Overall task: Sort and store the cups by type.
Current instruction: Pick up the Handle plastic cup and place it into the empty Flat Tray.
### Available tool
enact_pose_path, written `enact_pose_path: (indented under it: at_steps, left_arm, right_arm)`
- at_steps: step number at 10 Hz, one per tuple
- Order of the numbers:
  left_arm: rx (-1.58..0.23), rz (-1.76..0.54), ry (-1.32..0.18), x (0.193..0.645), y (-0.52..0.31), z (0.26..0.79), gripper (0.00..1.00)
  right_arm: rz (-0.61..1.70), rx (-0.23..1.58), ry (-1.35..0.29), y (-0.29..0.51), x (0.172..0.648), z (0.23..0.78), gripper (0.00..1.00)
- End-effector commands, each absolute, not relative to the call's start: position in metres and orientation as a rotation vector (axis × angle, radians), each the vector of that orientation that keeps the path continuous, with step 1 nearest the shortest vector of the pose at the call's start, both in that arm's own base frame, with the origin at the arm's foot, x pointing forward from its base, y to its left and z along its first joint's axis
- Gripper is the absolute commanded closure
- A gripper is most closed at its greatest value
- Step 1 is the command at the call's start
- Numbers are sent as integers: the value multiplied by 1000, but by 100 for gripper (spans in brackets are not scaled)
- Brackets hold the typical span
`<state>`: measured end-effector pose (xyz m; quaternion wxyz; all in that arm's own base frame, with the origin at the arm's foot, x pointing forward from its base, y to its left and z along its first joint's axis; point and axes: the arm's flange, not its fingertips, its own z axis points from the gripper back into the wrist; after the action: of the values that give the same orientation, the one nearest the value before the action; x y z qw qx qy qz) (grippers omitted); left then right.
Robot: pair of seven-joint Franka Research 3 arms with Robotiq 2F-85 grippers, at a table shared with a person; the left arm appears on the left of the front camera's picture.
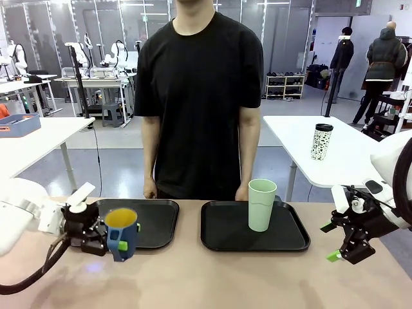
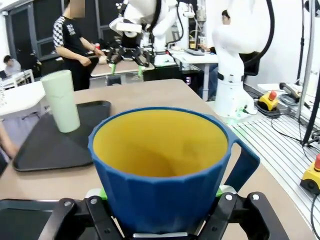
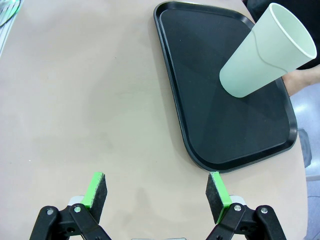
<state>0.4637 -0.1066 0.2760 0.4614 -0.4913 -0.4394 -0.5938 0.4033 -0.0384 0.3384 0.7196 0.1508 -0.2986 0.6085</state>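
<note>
Mug, dark blue, faceted outside, yellow inside, with a blue handle on one side; upright, mouth up, clamped between the green pads of the left gripper. Hung above the tabletop just in front of the near edge of the left black tray. Seen close in the left wrist view, with the handle out to picture right and the black finger links pressed in on both sides of its base. Jaws closed tight on the mug, nothing else in them.

Tumbler, tall, pale mint green, no handle, empty and upright near the middle of the right black tray; also plain in the right wrist view, its base near that tray's middle.

Left arm came in low from picture left, wrist roughly level, fingers aimed toward the table's middle. Right gripper hovered over bare table beside the right tray's right edge, tilted downward, jaws spread wide and holding nothing.

Person's hands rested at the far table edge behind the trays.
</note>
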Motion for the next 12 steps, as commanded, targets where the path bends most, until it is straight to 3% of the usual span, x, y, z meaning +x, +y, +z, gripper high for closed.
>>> enact_pose_path:
  at_steps: [1, 8, 9, 12]
  left_arm:
    - [-1197, -1401, -1158, 462, -100, 291, 65]
    - [-1170, -1424, -1149, 471, -94, 293, 65]
    - [-1168, -1410, -1159, 472, -93, 292, 27]
    - [-1135, -1379, -1199, 522, -82, 299, 27]
  right_arm:
    - [1346, 328, -672, -38, 405, 336, 0]
    - [1346, 328, -672, -38, 405, 336, 0]
    - [1346, 328, -672, -38, 405, 336, 0]
    - [1346, 328, -672, -38, 405, 336, 0]
